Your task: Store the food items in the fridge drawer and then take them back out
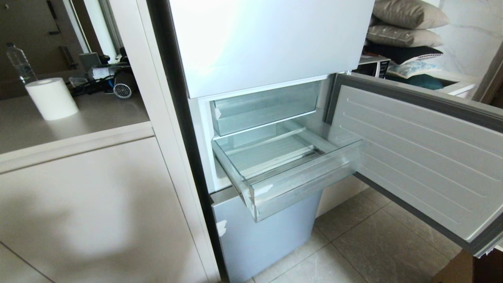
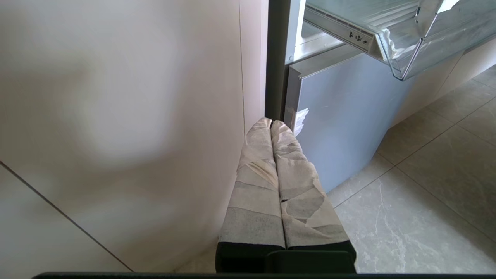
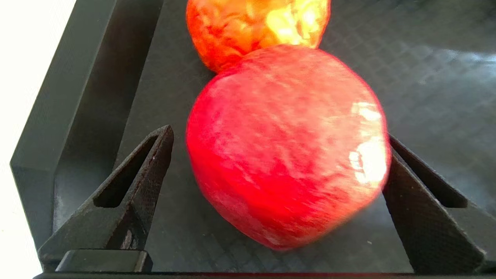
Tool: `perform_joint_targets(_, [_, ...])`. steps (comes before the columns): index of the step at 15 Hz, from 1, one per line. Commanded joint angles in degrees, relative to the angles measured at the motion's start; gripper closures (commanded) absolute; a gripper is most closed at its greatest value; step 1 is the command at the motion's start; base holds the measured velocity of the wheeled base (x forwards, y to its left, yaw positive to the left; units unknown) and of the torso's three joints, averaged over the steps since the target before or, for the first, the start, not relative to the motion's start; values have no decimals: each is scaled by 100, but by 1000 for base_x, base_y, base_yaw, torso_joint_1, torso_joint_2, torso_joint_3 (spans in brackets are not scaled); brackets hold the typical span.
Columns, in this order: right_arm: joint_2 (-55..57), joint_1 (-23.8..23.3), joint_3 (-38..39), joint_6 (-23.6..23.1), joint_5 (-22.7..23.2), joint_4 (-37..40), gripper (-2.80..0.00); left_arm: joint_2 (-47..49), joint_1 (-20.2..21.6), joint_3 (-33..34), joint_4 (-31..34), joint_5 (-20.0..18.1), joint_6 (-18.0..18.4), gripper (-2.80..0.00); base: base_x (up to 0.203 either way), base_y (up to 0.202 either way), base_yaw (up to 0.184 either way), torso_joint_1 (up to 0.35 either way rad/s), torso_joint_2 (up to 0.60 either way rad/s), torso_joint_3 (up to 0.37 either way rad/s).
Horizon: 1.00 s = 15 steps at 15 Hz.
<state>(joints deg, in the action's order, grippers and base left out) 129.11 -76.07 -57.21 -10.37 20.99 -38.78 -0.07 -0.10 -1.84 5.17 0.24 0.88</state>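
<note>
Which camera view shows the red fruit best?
The right wrist view: the red fruit fills it, between the open right gripper fingers, in a dark tray. The head and left wrist views do not show it.

A white paper roll [image 1: 52,98] stands on the beige tabletop [image 1: 98,118], with a clear water bottle [image 1: 21,63] behind it. Grey pillows [image 1: 406,23] are stacked beyond the open fridge door [image 1: 416,157], above the grey tiled floor [image 1: 373,243].

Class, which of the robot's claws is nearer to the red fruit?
Right. The right claw straddles the red fruit in a dark tray, fingers open either side. The left claw hangs by the cabinet, no fruit near.
</note>
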Motion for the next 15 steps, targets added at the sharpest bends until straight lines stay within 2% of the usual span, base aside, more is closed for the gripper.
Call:
perform_joint_targets(1, [35, 57, -1, -9, 34, -25, -280, 5, 1, 0, 2, 2, 0, 0, 0, 0, 0, 0, 0, 0])
perform_joint_targets(4, [77, 93, -1, -8, 45, -25, -280, 7, 1, 0, 8, 2, 0, 0, 0, 0, 0, 0, 0, 0])
perform_joint_targets(5, [79, 93, -15, -1, 45, -25, -223, 7, 1, 0, 2, 2, 0, 0, 0, 0, 0, 0, 0, 0])
perform_joint_targets(6, [79, 93, -56, 1, 37, -25, 0, 7, 1, 0, 9, 2, 0, 0, 0, 0, 0, 0, 0, 0])
perform_joint_targets(12, [-62, 42, -11, 26, 10, -26, 0, 7, 1, 0, 3, 2, 0, 0, 0, 0, 0, 0, 0, 0])
perform_joint_targets(15, [-556, -146, 376, 23, 5, -165, 0, 7, 1, 0, 2, 2, 0, 0, 0, 0, 0, 0, 0, 0])
